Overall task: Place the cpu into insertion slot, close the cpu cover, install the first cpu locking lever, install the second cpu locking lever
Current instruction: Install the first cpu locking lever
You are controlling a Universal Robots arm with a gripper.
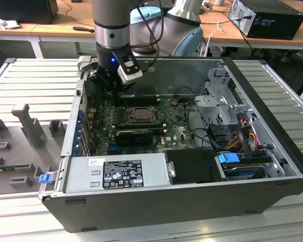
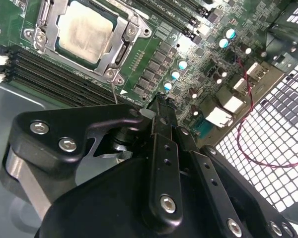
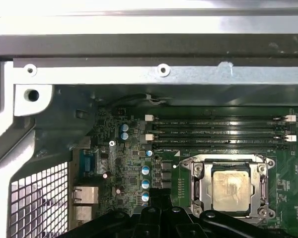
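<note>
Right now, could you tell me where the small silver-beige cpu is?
In both wrist views the cpu sits inside the silver-grey metal cover frame on the green circuit board, beside the long black memory slots.

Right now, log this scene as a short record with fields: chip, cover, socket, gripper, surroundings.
chip: cpu lies flat in its socket, pale metal top showing
cover: cpu cover is down, framing the chip
socket: insertion slot sits on the green motherboard, next to the black memory slots
gripper: gripper hangs over the board beside the socket, apart from the cover
surroundings: open computer case lying on its side
</note>
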